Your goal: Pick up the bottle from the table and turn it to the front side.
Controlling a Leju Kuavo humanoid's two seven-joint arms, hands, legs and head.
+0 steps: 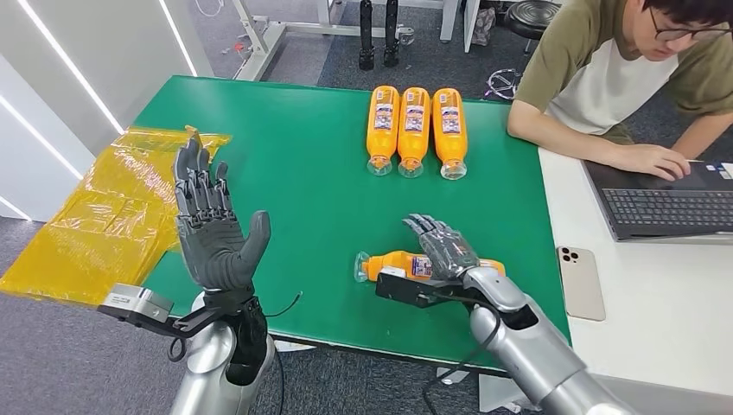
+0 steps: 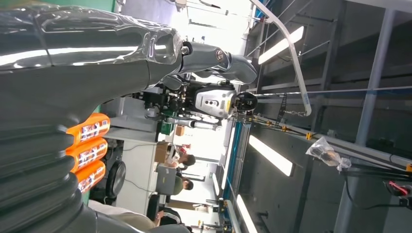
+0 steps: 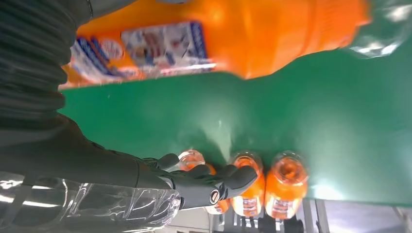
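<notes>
Right hand [image 1: 442, 246] moves over the lying orange plastic juice bottle [image 1: 393, 264] on the green table [image 1: 311, 156], fingers extended, apparently not yet closed. Left hand [image 1: 210, 229] raised, fingers spread, empty. Step: wrap fingers around mid-body beneath the palm before lifting and rolling label-forward.

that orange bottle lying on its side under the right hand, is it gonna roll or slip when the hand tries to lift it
The bottle lies on its side on the smooth green table, so a nudge would probably roll it. Its orange fill suggests it is full and fairly heavy for its size. The glossy label and clear plastic look slick, so the right hand, fingers spread above it, may slip without a firm wrap.
</notes>
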